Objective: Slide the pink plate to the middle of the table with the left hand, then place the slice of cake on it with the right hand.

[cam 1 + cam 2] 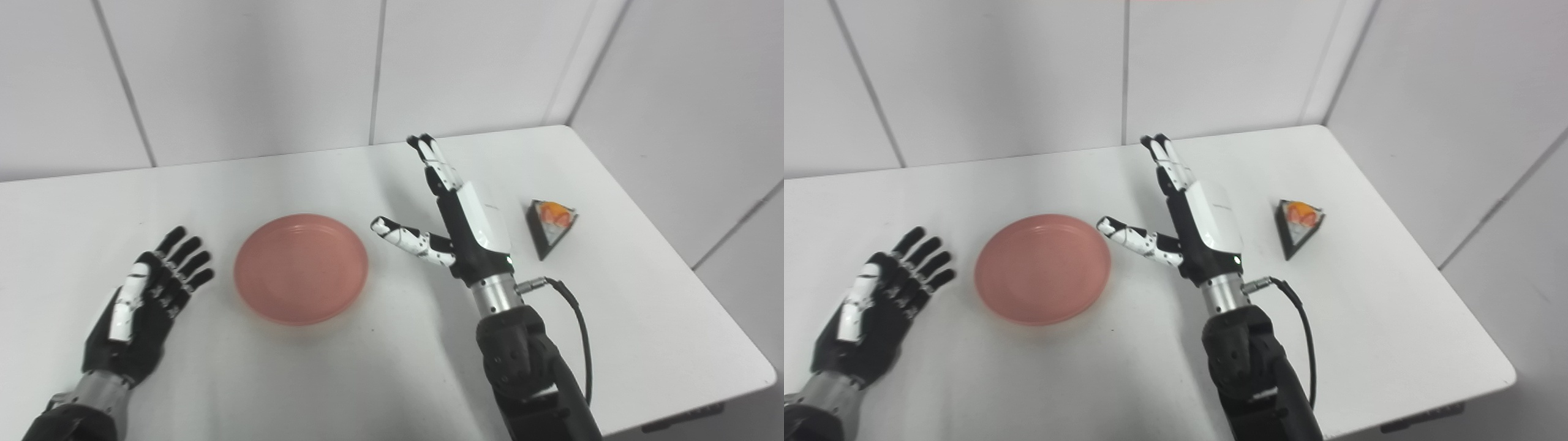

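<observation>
White table (643,318); pink plate (301,267) central (empty), cake slice (550,225) right

Count: 1 pink plate (301,268), 1 slice of cake (550,225), 1 white table (643,343). 2 robot hands: left hand (144,300) & right hand (459,214), both w/ fingers spread, nothing held. 1 black cable (576,318) at right wrist.

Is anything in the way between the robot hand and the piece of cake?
No. The right robot hand is open just left of the slice of cake, with only bare white table between them. The pink plate lies on the hand's other side, empty.
</observation>
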Available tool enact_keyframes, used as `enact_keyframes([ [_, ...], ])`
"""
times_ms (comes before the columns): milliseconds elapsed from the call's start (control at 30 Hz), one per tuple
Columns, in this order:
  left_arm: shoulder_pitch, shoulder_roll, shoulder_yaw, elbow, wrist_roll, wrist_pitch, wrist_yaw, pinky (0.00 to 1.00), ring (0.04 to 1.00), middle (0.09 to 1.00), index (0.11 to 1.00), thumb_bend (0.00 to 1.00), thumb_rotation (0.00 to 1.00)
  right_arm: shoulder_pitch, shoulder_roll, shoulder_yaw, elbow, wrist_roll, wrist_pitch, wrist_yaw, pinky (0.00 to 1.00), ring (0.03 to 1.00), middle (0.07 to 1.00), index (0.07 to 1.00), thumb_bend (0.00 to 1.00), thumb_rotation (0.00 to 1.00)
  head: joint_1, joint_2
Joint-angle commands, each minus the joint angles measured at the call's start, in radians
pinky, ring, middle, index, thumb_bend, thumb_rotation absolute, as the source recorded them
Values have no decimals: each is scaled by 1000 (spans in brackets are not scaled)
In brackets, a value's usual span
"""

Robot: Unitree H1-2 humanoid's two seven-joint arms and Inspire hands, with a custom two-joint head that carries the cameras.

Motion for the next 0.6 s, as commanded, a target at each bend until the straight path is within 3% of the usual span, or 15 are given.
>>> enact_keyframes([
  [0,42,30,6,91,8,40,1,855,882,900,888,446,898,-52,-21,-16,-46,-93,46,-14,669,861,959,936,802,797,-18,-5],
  [200,23,52,24,148,-5,50,-11,838,862,879,865,436,902,-93,-60,-59,-26,-257,158,-1,566,797,937,951,863,761,-55,-14],
  [267,19,57,29,156,-5,55,-8,837,864,882,868,421,936,-100,-74,-72,-24,-284,184,8,550,791,936,953,839,725,-66,-16],
  [567,3,84,35,198,-5,57,-6,812,850,865,851,416,951,-130,-122,-124,-2,-374,297,81,508,734,880,934,878,735,-102,-18],
])
